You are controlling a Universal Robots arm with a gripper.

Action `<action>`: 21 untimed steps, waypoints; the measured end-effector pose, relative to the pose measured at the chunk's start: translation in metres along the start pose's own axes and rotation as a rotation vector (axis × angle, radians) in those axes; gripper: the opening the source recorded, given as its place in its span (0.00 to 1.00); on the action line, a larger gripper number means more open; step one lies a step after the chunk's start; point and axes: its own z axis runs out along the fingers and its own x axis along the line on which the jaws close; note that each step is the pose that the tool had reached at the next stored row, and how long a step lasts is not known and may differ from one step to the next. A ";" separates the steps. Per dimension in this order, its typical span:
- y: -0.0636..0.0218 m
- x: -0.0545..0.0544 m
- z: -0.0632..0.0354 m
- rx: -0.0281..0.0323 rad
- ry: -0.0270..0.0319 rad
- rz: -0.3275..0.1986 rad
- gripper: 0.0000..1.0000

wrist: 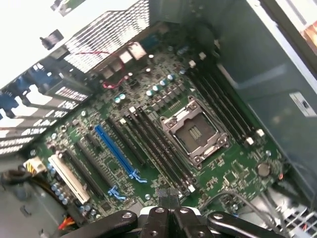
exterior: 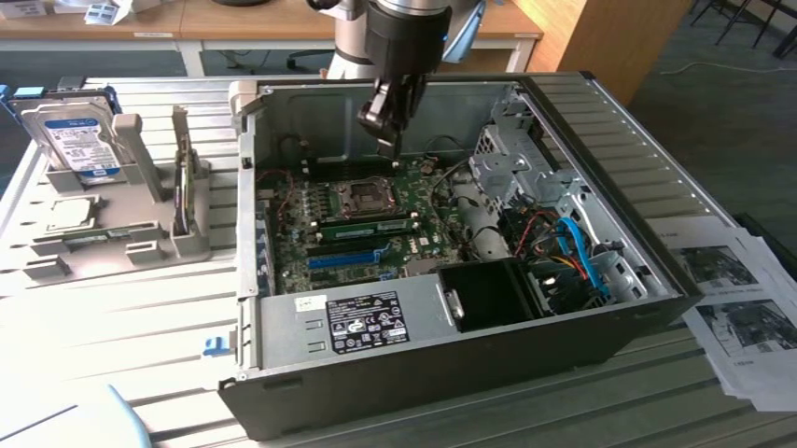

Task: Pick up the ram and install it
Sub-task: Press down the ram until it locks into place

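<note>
One pincer (exterior: 388,140), fingers together and empty, hangs over your open computer case (exterior: 648,233) | ram (exterior: 369,224) sits below it on the motherboard (wrist: 163,124) | keep your press straight, level.

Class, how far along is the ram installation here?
Done: a green stick, seemingly the ram, sits slotted beside the processor socket. In hand: nothing visible; the gripper is shut, above the motherboard. Left: whether the stick is fully latched cannot be told.
</note>
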 end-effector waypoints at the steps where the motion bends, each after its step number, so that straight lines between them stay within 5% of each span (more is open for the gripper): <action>1: 0.0000 0.000 0.0001 0.0003 -0.0003 0.018 0.09; 21: 0.0000 0.000 0.0014 0.0069 -0.0074 0.382 0.09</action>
